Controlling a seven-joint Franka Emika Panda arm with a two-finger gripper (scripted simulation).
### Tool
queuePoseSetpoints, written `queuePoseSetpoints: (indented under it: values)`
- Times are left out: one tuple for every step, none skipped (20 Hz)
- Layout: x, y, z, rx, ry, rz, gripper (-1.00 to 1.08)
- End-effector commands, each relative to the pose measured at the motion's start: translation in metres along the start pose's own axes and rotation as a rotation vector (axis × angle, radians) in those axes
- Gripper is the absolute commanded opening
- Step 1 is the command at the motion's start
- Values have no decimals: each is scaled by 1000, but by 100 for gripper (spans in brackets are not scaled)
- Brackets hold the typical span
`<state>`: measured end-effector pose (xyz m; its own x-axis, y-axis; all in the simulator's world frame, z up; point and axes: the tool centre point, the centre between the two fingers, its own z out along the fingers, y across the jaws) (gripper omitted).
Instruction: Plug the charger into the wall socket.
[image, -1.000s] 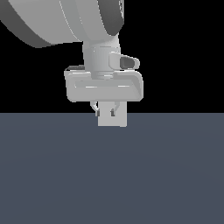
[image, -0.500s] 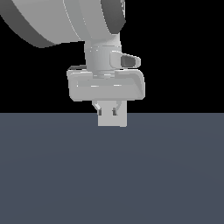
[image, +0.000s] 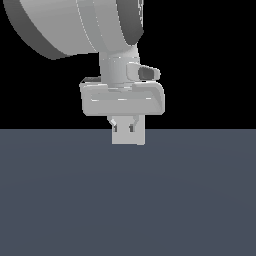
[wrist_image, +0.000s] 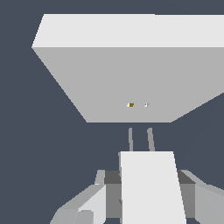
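Charger (wrist_image: 151, 186): plain white block, seen in the wrist view as a tall pale slab. Two thin grey prongs stand out from its far end. Its near end runs off the frame edge. It is held between the tool's fingers, facing the wall socket.
Wall socket (wrist_image: 127, 83): the largest form in the wrist view, a light-grey square plate with a brighter white edge band above it. Two tiny dots sit side by side near its lower middle, one yellowish, one paler. One corner is cut off by the frame.
Gap: dark ground shows between the prong tips and the plate's near edge, so the two are near but apart. The prongs lie roughly in line with the dots.
Arm (image: 85, 25): broad grey and white links fill the upper part of the exterior view and run off the frame at the top.
Tool (image: 125, 125): closed on the charger, its fingers (wrist_image: 83, 205) flanking the white block in the wrist view. In the exterior view only short stubs show under the wide grey hand.
Pale block (image: 128, 136): a light square just under the stubs in the exterior view. Whether it is the charger or the plate behind it is hard to make out.
Worktop (image: 128, 200): flat slate-blue surface across the lower half of the exterior view, with open room on either side of the tool; black background above it.
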<state>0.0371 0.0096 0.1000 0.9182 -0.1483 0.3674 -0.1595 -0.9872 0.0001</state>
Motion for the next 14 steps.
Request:
queuePoseSetpoints:
  values:
    - [8, 0, 3, 0, 0, 0, -100]
    - [12, 0, 5, 0, 0, 0, -100]
    - [16, 0, 6, 0, 0, 0, -100]
    - [19, 0, 7, 0, 0, 0, -100]
    - [22, 0, 8, 0, 0, 0, -100]
    - [25, 0, 10, 0, 0, 0, -100]
    - [27, 0, 11, 0, 0, 0, -100]
    - [29, 0, 11, 0, 0, 0, -100]
    - [30, 0, 12, 0, 0, 0, -100]
    - [32, 0, 12, 0, 0, 0, -100]
    - [33, 0, 13, 0, 0, 0, -100]
    - [33, 0, 13, 0, 0, 0, -100]
    - [33, 0, 13, 0, 0, 1, -100]
    - [33, 0, 13, 0, 0, 1, -100]
